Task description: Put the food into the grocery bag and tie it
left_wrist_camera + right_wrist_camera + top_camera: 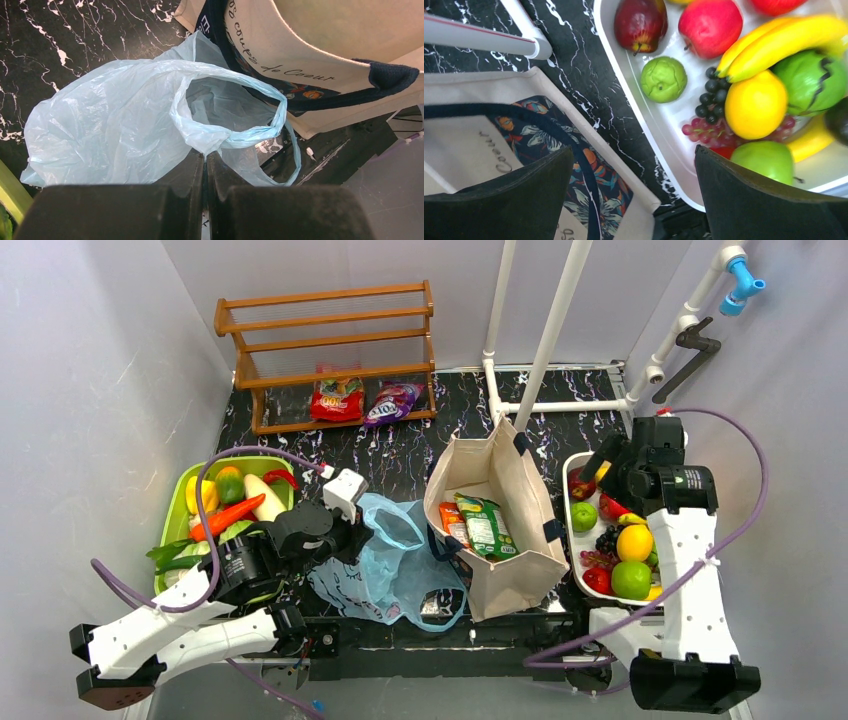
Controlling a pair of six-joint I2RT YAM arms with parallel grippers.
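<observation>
The black marbled tabletop (400,455) carries a wooden rack (330,335) at the back and a beige canvas tote (510,465) standing open near the middle. The light-blue grocery bag (390,570) lies crumpled and flat just left of the tote, touching its near corner, with one loop handle (235,135) raised. No food can be seen inside it.

A green tray (178,502) of vegetables sits at the left edge, and a white tray (568,490) of fruit at the right, close beside the tote. A green snack packet (487,525) and an orange snack packet (452,523) lie inside the tote, not in the grocery bag.

The left tool (205,157) has its fingers pressed together, pinching the thin plastic at the base of the loop handle. The right tool (633,150) is spread wide and holds nothing, hanging above the gap between the tote's rim and the white tray. Below it in the tray lie a red apple (710,25) and a green round fruit (664,79), apart from each other.
</observation>
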